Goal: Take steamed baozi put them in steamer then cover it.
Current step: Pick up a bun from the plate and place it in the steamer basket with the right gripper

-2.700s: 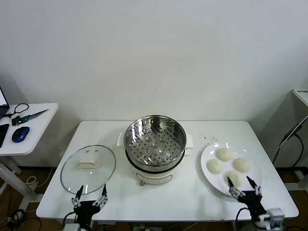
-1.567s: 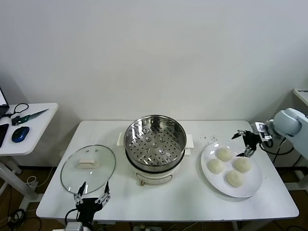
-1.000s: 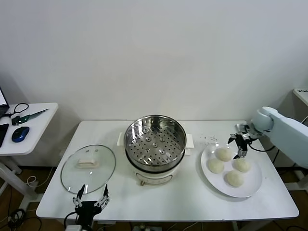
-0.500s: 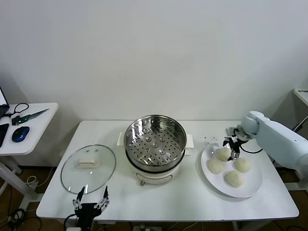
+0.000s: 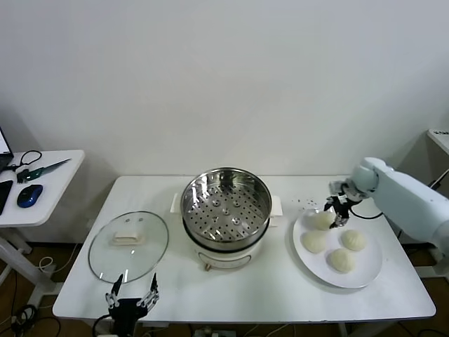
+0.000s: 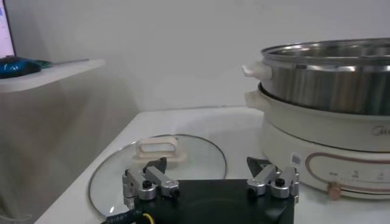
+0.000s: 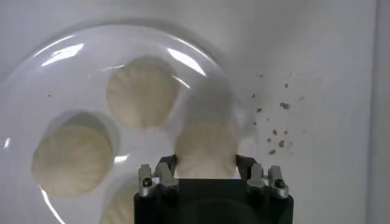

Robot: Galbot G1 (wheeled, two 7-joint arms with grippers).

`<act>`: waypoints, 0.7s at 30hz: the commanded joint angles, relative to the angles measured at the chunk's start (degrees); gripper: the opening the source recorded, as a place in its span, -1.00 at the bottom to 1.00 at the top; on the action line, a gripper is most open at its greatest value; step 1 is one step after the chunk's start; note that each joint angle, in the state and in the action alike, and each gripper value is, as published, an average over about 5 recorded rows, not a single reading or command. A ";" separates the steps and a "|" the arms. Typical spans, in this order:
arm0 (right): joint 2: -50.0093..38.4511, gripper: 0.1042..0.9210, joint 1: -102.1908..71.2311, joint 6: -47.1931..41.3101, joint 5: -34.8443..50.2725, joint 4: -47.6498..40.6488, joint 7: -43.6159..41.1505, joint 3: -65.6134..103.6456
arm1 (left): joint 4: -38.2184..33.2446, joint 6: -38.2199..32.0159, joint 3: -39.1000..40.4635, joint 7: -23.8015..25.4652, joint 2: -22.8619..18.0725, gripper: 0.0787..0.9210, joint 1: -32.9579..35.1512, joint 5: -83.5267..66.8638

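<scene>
Now, from the head view we take the steamer (image 5: 226,208) as our landmark: it stands open, its perforated tray bare. To its right, the white plate (image 5: 365,275) carries four steamed baozi, and our right gripper (image 5: 337,210) sits over the bun at the back of the plate, jaws drawn in around it. To the steamer's left the cover (image 5: 128,245) lies flat on the table; our left gripper (image 5: 130,297) waits in front of it, jaws spread wide, holding nothing.

From the left wrist view, the cover (image 6: 159,164) rests just beyond the left gripper (image 6: 210,182), steamer (image 6: 329,91) beside it.

From the right wrist view, the held bun (image 7: 205,149) sits between our fingers (image 7: 159,176). We judge it soft, light and easily dented, so a gentle grip across its widest part suits. Three buns (image 7: 141,94) crowd close; the steamer's tall rim must be cleared.
</scene>
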 commanded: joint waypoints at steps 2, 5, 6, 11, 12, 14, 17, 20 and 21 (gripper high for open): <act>2.20 0.36 35.18 16.23 14.84 14.13 -1.68 -27.67 | -0.01 -0.16 0.31 0.13 0.17 0.77 -0.09 0.60; 6.45 0.37 43.81 23.64 16.72 19.48 -1.48 -33.01 | 0.08 -0.19 0.58 0.20 0.35 0.77 -0.19 0.84; 7.95 0.37 45.84 25.43 16.74 21.58 -1.14 -34.28 | 0.11 -0.20 0.65 0.20 0.38 0.77 -0.26 0.87; 15.01 0.38 45.46 31.98 8.70 28.92 3.04 -32.88 | 0.45 -0.26 0.91 0.20 0.17 0.77 -0.92 0.89; 16.30 0.38 43.60 32.86 6.30 29.04 3.96 -31.50 | 0.41 -0.26 0.94 0.20 0.12 0.77 -1.01 0.86; 18.63 0.39 39.03 34.25 1.49 27.93 5.57 -28.64 | 0.22 -0.25 0.94 0.20 0.01 0.77 -1.16 0.83; 21.97 0.39 32.53 35.85 -5.80 24.12 7.38 -25.41 | -0.04 -0.25 0.76 0.18 -0.11 0.77 -1.40 0.85; 25.00 0.39 26.59 37.23 -13.08 18.94 9.15 -22.77 | -0.17 -0.24 0.54 0.13 -0.16 0.77 -1.63 0.89; 25.93 0.39 24.50 37.64 -15.15 17.01 9.68 -21.90 | -0.21 -0.24 0.49 0.11 -0.17 0.77 -1.67 0.91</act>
